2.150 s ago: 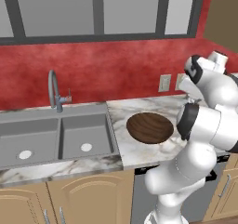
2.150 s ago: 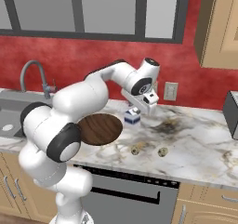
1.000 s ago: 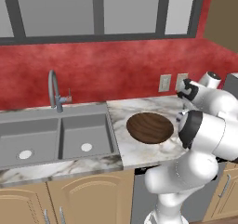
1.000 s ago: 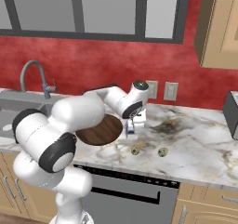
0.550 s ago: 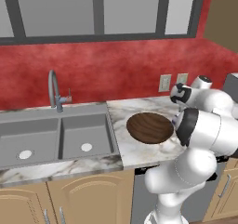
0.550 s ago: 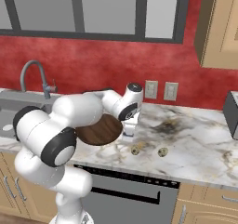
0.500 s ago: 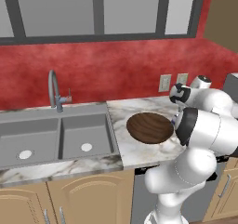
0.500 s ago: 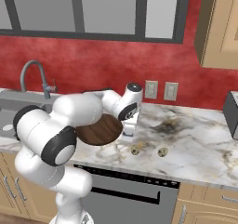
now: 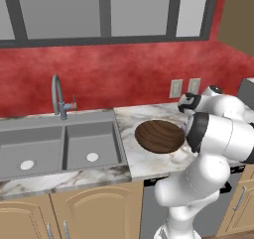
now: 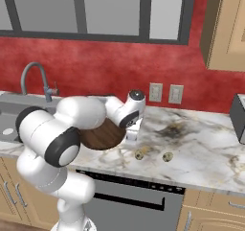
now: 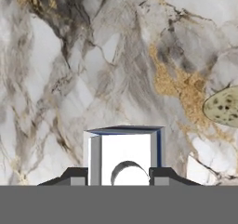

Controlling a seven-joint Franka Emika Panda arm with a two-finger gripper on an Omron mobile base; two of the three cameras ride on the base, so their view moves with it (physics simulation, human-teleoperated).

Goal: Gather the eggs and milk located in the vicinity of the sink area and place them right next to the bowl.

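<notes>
In the hand view the white milk (image 11: pixel 124 152) carton with blue edges sits between my gripper (image 11: pixel 124 177) fingertips, which are shut on it. From the right base view my gripper (image 10: pixel 131 131) holds the milk (image 10: pixel 130 138) low over the marble counter, right beside the right rim of the dark wooden bowl (image 10: pixel 101 135). Two speckled eggs (image 10: pixel 139 154) (image 10: pixel 167 156) lie on the counter just right of it; one egg (image 11: pixel 223 107) shows at the hand view's right edge. The bowl (image 9: pixel 159 136) lies right of the sink (image 9: pixel 58 145) with its curved faucet (image 9: pixel 56 95).
A dark appliance (image 10: pixel 238 117) stands at the counter's far right. Two wall outlets (image 10: pixel 165 93) sit on the red backsplash behind the bowl. Bare marble counter (image 10: pixel 210 148) stretches right of the eggs. The counter's front edge runs just below the eggs.
The arm has come down from above the counter and brought the milk low beside the bowl's right rim. Over the last half second it still moves down. The eggs and bowl stay put.
</notes>
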